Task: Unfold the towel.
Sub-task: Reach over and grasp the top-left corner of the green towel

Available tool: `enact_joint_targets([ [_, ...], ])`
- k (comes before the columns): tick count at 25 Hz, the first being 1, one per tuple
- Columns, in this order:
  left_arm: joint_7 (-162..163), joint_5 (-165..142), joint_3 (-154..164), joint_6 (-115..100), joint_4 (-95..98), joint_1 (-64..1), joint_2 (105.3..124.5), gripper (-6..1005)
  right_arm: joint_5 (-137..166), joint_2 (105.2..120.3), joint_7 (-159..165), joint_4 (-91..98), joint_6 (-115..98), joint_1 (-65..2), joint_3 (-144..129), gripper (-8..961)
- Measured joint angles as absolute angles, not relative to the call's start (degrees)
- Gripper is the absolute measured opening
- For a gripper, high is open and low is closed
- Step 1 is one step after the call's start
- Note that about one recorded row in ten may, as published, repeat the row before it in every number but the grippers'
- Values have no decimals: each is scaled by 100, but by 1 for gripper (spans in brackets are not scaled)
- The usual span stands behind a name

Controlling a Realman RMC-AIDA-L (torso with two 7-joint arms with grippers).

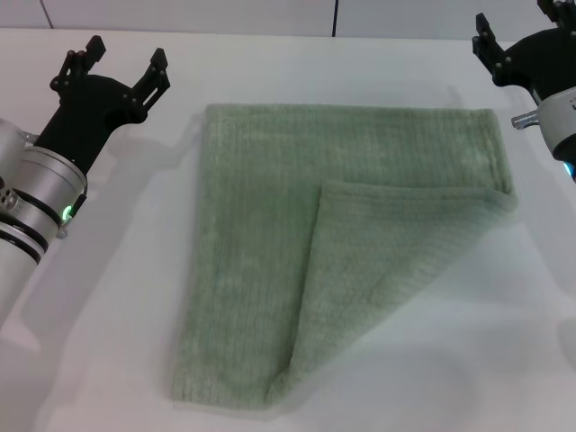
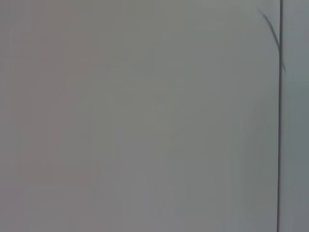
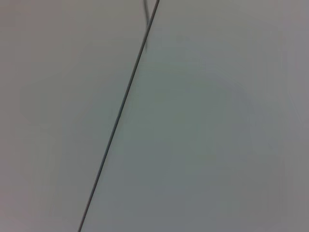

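The pale sage-green towel (image 1: 270, 243) lies flat on the white table (image 1: 108, 324) in the head view. Its near right corner is folded over diagonally onto the middle, making a triangular flap (image 1: 387, 261). My left gripper (image 1: 123, 59) is open and empty, held above the table to the far left of the towel. My right gripper (image 1: 513, 36) is at the far right edge of the view, beyond the towel's far right corner, partly cut off. Neither gripper touches the towel. Both wrist views show only plain grey surface with a thin dark seam.
The table's back edge (image 1: 270, 34) runs behind the towel, with a wall panel seam (image 1: 335, 16) above it. Bare table lies on both sides of the towel and in front of it.
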State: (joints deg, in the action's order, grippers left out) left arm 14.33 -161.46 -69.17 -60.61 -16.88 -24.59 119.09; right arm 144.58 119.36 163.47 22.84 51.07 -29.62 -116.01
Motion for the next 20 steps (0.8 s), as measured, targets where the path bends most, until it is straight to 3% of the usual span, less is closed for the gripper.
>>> enact_joint_targets([
  [20,1432,-16146,-6567,-6054,-1767,-2521,11909,777,14458,11935,16347,2275,5115,-2989,-11601,759],
])
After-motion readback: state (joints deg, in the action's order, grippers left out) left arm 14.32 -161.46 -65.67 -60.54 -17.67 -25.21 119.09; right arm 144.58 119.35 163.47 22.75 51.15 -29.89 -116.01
